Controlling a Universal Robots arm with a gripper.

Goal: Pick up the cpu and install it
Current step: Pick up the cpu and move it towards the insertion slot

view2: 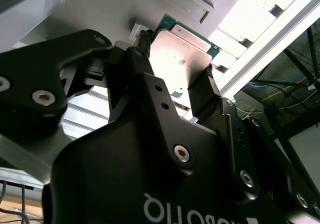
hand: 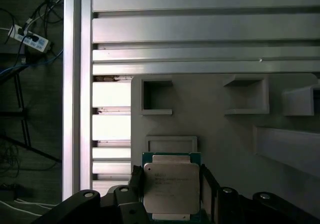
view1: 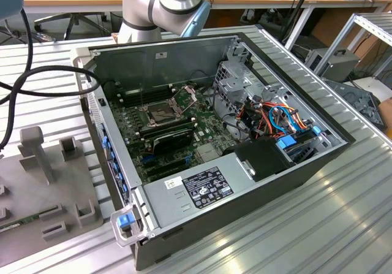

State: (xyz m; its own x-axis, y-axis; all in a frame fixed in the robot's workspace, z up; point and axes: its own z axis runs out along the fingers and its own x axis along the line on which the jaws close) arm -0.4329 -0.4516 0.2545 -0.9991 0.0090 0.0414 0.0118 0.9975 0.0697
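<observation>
Pick-up stage: cpu [hand: 171, 194] clamped edgewise in claw [hand: 171, 183], over grey fixture tray [hand: 220, 129]; for seating, square alignment above the open socket [view1: 160, 110] in the computer case [view1: 153, 59] required.

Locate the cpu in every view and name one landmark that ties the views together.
First wrist view: the cpu is held between the fingers of the gripper, silver face to the camera, over the grey fixture tray.
Second wrist view: the cpu is clamped in the gripper.
Exterior view: look to the grey fixture tray at the exterior view's left, beside the open computer case.
Shared landmark: the grey fixture tray.
</observation>
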